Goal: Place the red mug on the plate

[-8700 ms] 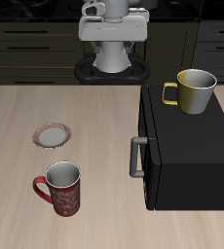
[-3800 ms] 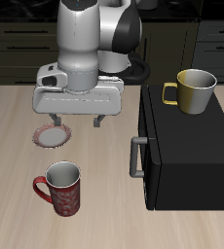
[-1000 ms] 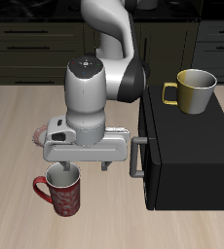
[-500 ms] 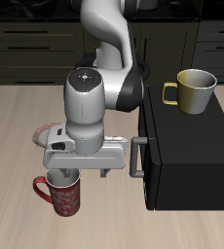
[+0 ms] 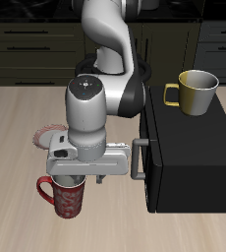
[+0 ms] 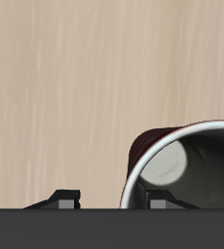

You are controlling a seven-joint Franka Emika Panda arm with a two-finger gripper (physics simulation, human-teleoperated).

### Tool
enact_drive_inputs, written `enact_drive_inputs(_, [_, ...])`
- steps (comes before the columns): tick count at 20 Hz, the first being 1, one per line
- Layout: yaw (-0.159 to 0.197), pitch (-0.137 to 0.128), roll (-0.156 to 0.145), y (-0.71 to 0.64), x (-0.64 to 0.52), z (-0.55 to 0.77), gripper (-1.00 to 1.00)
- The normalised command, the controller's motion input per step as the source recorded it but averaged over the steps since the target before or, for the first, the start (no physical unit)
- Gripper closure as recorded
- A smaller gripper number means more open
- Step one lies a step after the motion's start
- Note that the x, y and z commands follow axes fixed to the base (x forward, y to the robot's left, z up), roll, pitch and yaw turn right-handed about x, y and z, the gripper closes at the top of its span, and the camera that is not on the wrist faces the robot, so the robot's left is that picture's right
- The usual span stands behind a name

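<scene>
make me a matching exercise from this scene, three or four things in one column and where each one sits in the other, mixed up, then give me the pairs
1. red mug
2. yellow mug
3. plate
4. gripper

A. on top of the black box
B. on the table, partly hidden behind the arm
C. on the table near its front edge
D. directly over the red mug's rim

Pairs: 1-C, 2-A, 3-B, 4-D

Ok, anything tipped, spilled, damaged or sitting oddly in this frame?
Nothing stands out. The red mug stands upright on the table, empty inside, with the gripper at its rim. The yellow mug sits upright on the black cabinet. The plate lies flat, partly hidden by the arm.
</scene>
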Motion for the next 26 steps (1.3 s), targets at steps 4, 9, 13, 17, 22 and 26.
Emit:
enact_drive_inputs(4, [-0.013, -0.004, 0.012, 0.01, 0.02, 0.0, 1.0])
enact_drive_inputs(9, [-0.009, -0.009, 0.01, 0.01, 0.02, 0.02, 1.0])
enact_drive_inputs(13, [0.004, -0.01, -0.002, 0.0, -0.02, 0.07, 1.0])
enact_drive_inputs(17, [-0.004, -0.031, -0.016, -0.05, -0.12, 0.23, 1.0])
enact_drive_inputs(22, [-0.031, -0.041, -0.012, -0.09, -0.21, 0.25, 1.0])
enact_drive_inputs(26, [-0.091, -0.008, 0.019, -0.19, -0.3, 0.19, 1.0])
